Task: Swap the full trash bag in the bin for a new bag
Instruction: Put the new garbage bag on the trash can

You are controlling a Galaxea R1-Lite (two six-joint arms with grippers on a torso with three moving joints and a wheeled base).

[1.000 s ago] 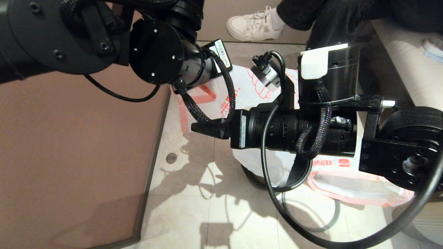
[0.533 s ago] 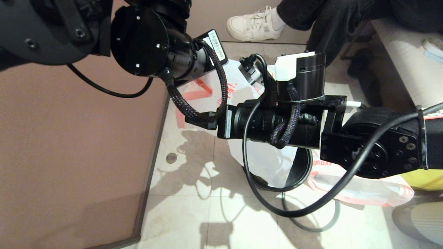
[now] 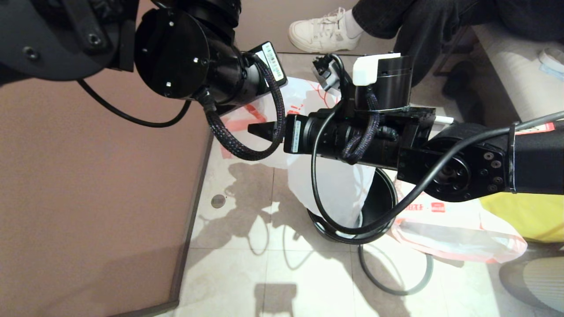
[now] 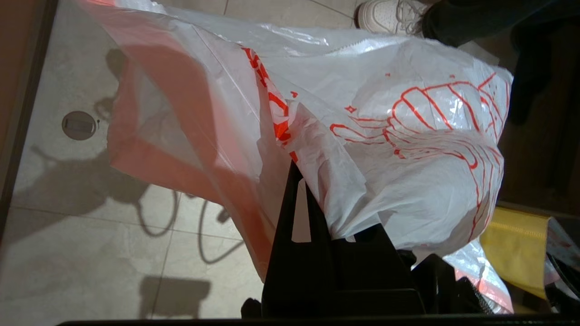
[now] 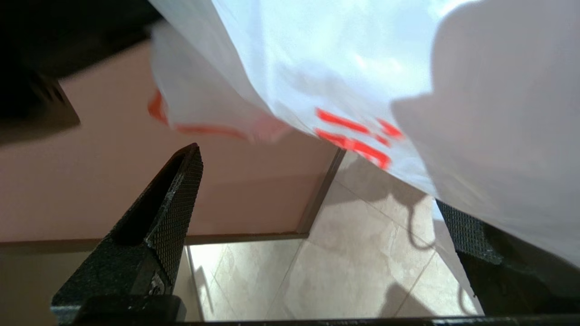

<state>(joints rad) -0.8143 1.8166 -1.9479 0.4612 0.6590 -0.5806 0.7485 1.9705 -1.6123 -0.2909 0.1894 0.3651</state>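
The new bag (image 3: 331, 189) hangs limp from my left gripper (image 4: 297, 177), which is shut on a pinch of its white, red-printed film (image 4: 408, 136). Its lower end drops into the black bin (image 3: 381, 199) on the floor. My right arm reaches across over the bin; my right gripper (image 3: 263, 130) is open beside the hanging bag. In the right wrist view the bag (image 5: 362, 68) drapes over one of the right gripper's (image 5: 321, 181) fingers, with nothing between the two. The full trash bag (image 3: 458, 240) lies on the floor right of the bin.
A dark grey ring (image 3: 396, 293) lies on the tiles in front of the bin. A brown panel (image 3: 88, 198) fills the left side. A seated person's white shoe (image 3: 324, 31) is at the back, and something yellow (image 3: 524, 215) sits at the right.
My right arm has shifted a little, its fingers opening to full width. The left arm lifted the new bag a little, so more of the bin shows.
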